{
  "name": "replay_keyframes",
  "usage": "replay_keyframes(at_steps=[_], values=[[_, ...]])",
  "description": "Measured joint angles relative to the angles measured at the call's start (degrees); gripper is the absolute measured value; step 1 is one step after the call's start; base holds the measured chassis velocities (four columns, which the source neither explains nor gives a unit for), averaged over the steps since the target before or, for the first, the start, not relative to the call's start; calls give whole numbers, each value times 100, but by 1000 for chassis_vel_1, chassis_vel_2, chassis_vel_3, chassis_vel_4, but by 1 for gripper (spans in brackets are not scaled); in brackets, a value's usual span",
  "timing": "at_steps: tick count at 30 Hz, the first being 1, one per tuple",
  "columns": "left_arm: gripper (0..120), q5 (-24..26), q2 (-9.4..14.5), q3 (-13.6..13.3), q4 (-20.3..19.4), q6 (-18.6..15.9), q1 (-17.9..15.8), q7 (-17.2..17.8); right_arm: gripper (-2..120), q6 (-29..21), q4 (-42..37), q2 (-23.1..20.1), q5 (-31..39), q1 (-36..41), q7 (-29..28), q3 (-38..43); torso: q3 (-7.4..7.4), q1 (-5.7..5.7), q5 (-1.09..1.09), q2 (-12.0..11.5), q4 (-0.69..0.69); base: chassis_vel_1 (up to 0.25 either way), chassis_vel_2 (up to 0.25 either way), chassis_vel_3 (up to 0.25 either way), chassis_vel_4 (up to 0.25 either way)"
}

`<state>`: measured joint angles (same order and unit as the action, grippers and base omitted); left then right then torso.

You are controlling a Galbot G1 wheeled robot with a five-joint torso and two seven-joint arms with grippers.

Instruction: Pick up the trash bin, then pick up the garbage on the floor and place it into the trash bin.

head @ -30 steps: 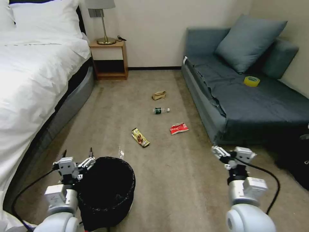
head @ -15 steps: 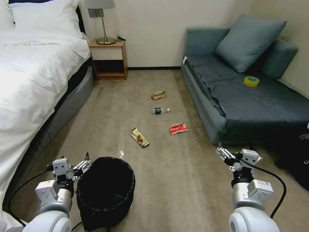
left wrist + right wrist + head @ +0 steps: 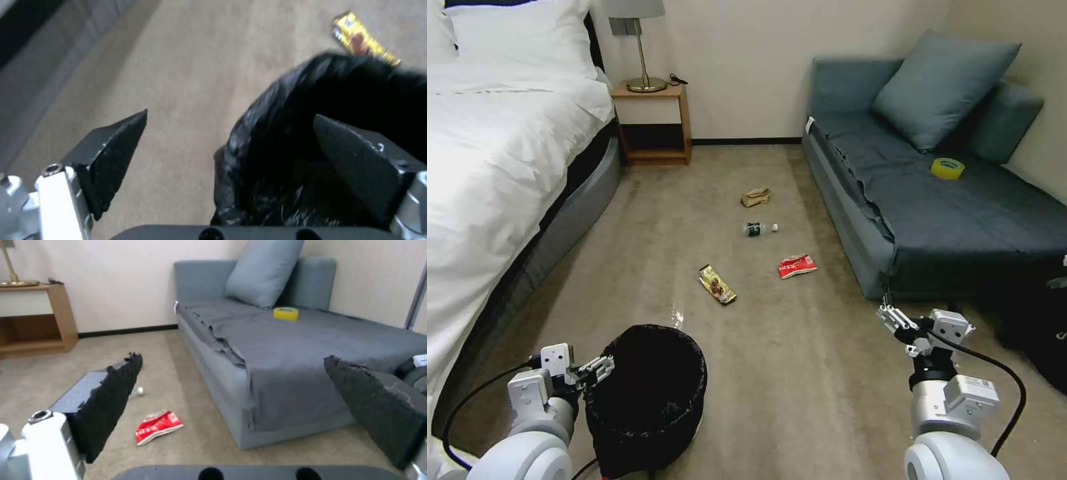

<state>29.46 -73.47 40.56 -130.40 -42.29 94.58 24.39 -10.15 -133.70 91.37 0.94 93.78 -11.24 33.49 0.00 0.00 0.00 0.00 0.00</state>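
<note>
The trash bin (image 3: pixel 650 393), round and lined with a crinkled black bag, stands on the carpet at the near left. My left gripper (image 3: pixel 595 368) is open at the bin's left rim. In the left wrist view the left gripper (image 3: pixel 230 117) straddles the trash bin's rim (image 3: pixel 276 146), one finger over carpet and one over the bag. Farther off on the floor lies the garbage: a gold wrapper (image 3: pixel 718 285) (image 3: pixel 362 41), a red wrapper (image 3: pixel 797 266) (image 3: pixel 158 431), a small bottle (image 3: pixel 759 229) and a crumpled brown paper bag (image 3: pixel 756 197). My right gripper (image 3: pixel 902 325) (image 3: pixel 232 358) hangs open and empty at the near right.
A white bed (image 3: pixel 487 167) runs along the left. A grey sofa (image 3: pixel 960 213) fills the right, with a yellow tape roll (image 3: pixel 948 168) on it. A wooden nightstand (image 3: pixel 654 123) with a lamp stands at the far wall. Something dark (image 3: pixel 1037 333) sits beside the sofa.
My left gripper has dropped lower and drawn back to the bin's left rim. The right gripper has kept its height and shifted slightly right. Bin and garbage lie unmoved.
</note>
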Motion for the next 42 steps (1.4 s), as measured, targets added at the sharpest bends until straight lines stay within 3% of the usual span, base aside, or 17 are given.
replay_keyframes(at_steps=[7,22,25,42], values=[[100,238,59,-99,579,-30,-68,35,100,8,4,66,-65,-3,0,3,0,0,0,0,0,0,0,0,0],[98,679,47,-284,1035,8,-179,105,100,143,87,79,-178,-5,-22,3,0,0,3,0,0,0,0,0,0],[91,729,45,-280,1072,39,-182,118,100,152,104,80,-179,-24,-29,5,0,0,3,0,0,0,0,0,0],[29,1052,-40,-284,1068,45,-146,129,100,259,195,79,-168,-100,-88,46,-1,0,1,1,0,0,0,0,0]])
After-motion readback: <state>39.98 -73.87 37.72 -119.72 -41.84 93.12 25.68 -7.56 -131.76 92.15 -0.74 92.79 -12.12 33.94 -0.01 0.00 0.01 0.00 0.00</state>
